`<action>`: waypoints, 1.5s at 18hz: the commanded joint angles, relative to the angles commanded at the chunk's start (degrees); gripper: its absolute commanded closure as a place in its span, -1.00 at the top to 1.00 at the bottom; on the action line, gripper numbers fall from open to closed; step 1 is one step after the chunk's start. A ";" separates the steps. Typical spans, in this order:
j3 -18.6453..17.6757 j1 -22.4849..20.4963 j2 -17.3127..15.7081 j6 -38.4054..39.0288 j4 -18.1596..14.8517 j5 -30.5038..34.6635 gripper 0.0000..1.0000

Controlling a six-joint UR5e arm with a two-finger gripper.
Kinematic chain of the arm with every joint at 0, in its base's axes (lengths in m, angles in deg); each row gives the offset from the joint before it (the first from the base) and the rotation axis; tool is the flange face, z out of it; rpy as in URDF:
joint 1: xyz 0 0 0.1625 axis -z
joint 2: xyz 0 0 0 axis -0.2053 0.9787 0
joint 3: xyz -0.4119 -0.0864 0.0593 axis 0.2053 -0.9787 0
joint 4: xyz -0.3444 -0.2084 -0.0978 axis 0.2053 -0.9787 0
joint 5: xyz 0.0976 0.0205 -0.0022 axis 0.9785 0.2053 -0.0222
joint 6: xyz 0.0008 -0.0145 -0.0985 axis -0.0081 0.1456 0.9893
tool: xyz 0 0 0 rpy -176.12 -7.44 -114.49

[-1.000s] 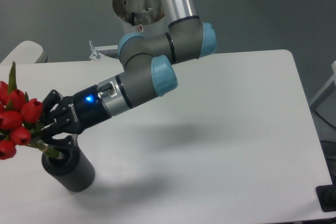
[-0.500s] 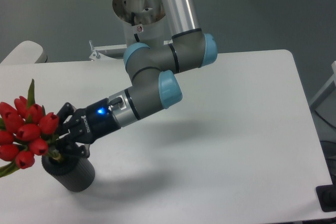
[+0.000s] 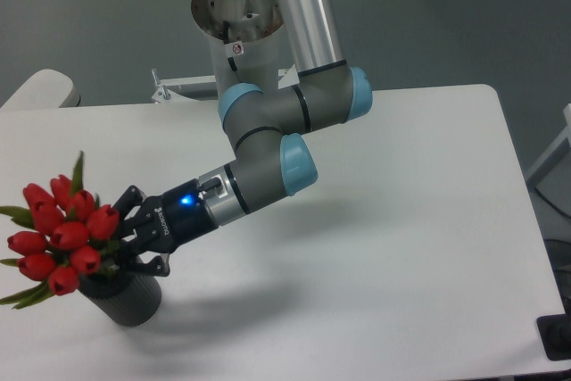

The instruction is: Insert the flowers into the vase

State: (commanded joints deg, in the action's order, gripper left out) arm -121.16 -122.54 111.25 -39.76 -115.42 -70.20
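Red tulips [image 3: 62, 234] lean left over the ribbed dark vase [image 3: 125, 296] at the tabletop's [image 3: 401, 247] near-left corner, stems apparently inside. The hand [image 3: 125, 240] grips their stems; letting go now could tip bunch or vase.

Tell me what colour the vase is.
Dark grey to black, matte with a ribbed side; the vase shows in the fixed camera view, under the flowers.

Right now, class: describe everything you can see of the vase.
The vase is a short, dark grey, matte cylinder with a ribbed side, standing upright near the table's front left corner. The flowers cover its mouth and lean left. The hand sits just above its rim; whether they touch cannot be told.
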 joint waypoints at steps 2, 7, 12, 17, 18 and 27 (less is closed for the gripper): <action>-0.09 0.00 0.00 0.00 0.00 0.00 0.06; -0.53 0.00 0.00 -0.09 0.00 0.00 0.61; -0.97 0.00 0.09 -0.09 0.00 0.09 1.00; -1.58 -0.70 -0.17 -0.61 0.17 0.18 1.00; -1.67 -0.88 -0.35 -1.22 0.26 0.26 1.00; -3.16 -7.20 -3.95 -5.36 0.26 2.37 1.00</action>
State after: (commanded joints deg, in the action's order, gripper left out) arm -124.32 -129.74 107.30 -45.12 -115.16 -67.83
